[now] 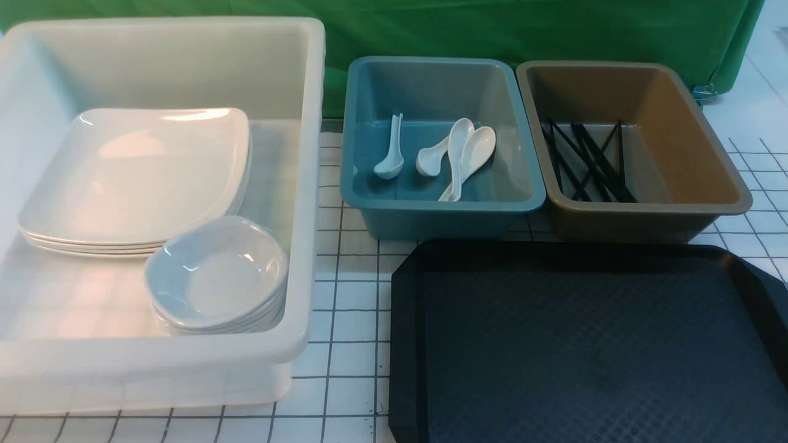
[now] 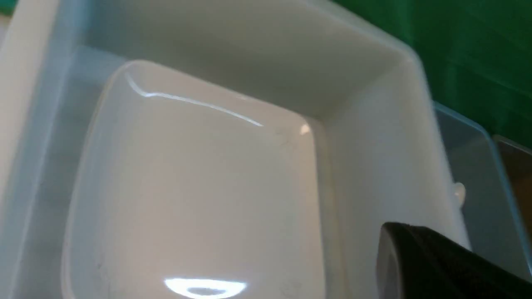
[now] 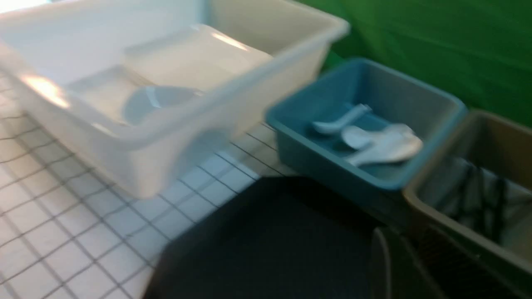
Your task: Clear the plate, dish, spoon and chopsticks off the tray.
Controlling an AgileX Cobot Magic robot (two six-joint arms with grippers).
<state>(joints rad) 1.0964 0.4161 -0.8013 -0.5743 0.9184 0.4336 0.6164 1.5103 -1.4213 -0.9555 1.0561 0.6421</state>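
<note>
Front view: white gridded tabletop (image 1: pixel 345 295), green backdrop (image 1: pixel 492 31); left fingers clenched, right fingers' state unclear

Tray (image 1: pixel 591 344) surface bare, white tub (image 1: pixel 308 184) to its left, blue bin (image 1: pixel 443 212) and brown bin (image 1: pixel 640 215) crowding its far side

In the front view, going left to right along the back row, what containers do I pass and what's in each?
White bin holding stacked square plates and small dishes → blue bin holding spoons → brown bin holding black chopsticks. The black tray sits nearer, with nothing on it.
</note>
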